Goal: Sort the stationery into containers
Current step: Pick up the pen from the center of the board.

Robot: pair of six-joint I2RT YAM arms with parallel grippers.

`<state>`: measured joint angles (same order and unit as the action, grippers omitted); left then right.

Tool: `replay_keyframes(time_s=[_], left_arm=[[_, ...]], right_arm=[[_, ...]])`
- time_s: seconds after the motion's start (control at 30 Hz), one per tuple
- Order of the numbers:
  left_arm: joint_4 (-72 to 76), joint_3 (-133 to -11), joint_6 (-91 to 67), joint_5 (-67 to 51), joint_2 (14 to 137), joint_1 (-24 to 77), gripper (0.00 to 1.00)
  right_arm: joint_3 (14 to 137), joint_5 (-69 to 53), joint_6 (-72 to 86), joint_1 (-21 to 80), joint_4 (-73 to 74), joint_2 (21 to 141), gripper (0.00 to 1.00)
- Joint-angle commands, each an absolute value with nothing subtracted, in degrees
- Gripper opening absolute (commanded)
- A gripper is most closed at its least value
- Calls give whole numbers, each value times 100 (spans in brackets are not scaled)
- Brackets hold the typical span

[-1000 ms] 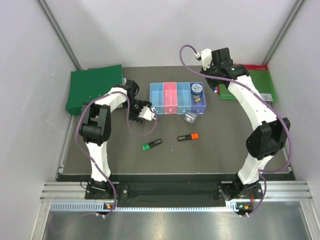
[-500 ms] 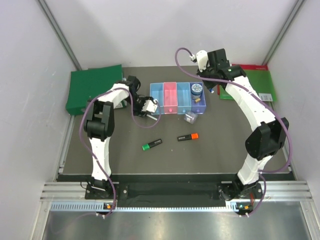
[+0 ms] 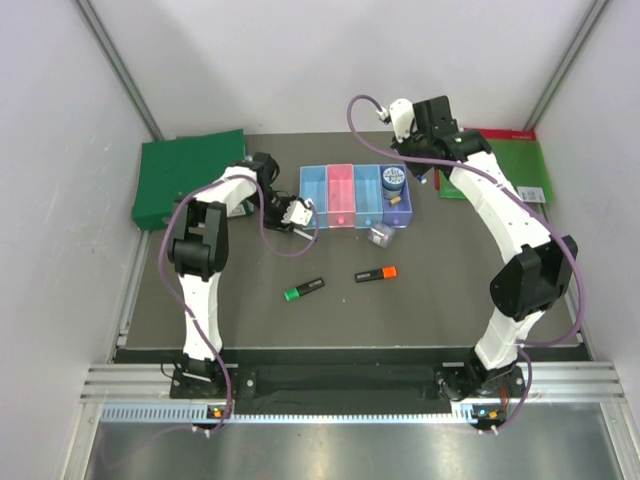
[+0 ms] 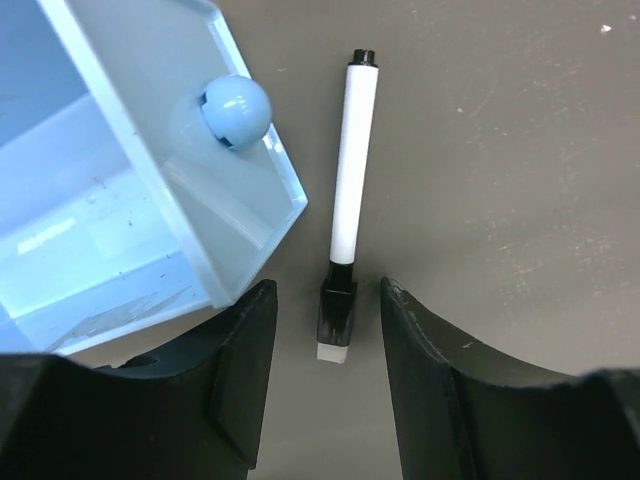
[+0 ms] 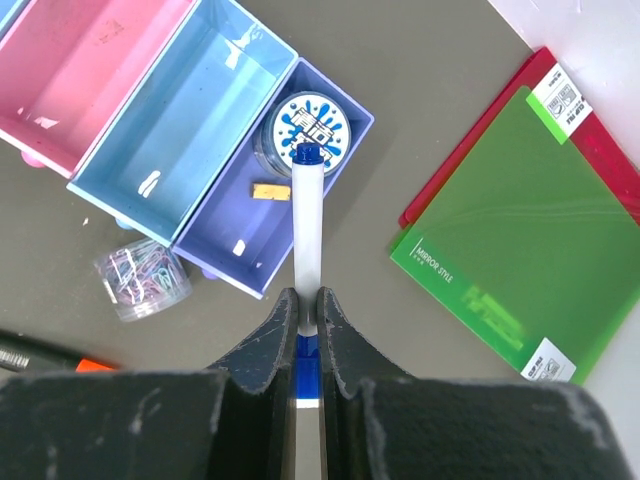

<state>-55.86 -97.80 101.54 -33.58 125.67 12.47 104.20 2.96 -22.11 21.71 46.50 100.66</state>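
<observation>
The four joined trays (image 3: pixel 353 196) stand mid-table: light blue, pink (image 5: pixel 90 70), light blue (image 5: pixel 190 120), purple-blue (image 5: pixel 240 235). The tin (image 5: pixel 307 125) and the tan block (image 5: pixel 270 191) lie in the purple-blue tray. My left gripper (image 4: pixel 325 295) is open, low over the table, its jaws either side of the black end of the black-white marker (image 4: pixel 348 180), which lies beside the leftmost tray (image 4: pixel 150 200). My right gripper (image 5: pixel 308 295) is shut on the blue-white pen (image 5: pixel 307 220), held above the purple-blue tray's right edge.
The clip box (image 3: pixel 380 235) sits on the table just in front of the trays. The green-cap highlighter (image 3: pixel 303 290) and the orange-cap highlighter (image 3: pixel 376 274) lie nearer the front. Green folders lie at the back left (image 3: pixel 190 175) and back right (image 3: pixel 510 165).
My left gripper has moved back toward the leftmost tray and now straddles the marker. My right gripper has shifted slightly left with the pen.
</observation>
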Motion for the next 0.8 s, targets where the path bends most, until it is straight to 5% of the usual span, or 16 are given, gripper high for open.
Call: replay_keyframes(time_s=[0.0,0.77], left_arm=[[-6230,-9589,10722,-2366,13263,1195,52],[-6794,-9959,10688,-1775,13474,1283,18]], right_arm=[[10775,334,-2320,2285,4474,10019,5],[10855,158,-2259,2478,4482,10134,5]])
